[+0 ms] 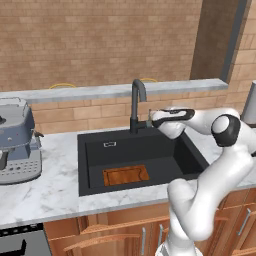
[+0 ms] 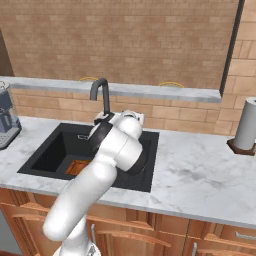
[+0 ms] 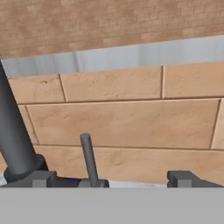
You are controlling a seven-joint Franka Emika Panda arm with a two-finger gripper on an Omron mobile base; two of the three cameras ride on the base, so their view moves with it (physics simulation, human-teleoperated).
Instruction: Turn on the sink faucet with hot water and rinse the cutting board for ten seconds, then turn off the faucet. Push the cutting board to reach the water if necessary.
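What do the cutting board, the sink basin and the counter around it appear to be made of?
Cutting board: looks like wood, reddish-brown with visible grain and a lighter orange rim. Sink: matte black, no shine, possibly composite or coated metal; the look leaves it open. Counter: white with grey veining, so marble or a marble-look surface, smooth.

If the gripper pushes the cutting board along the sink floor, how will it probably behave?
The cutting board lies flat in the sink, so it would probably slide, not tip or roll. It looks like rigid wood, unlikely to bend. Being small and thin, it is probably light.
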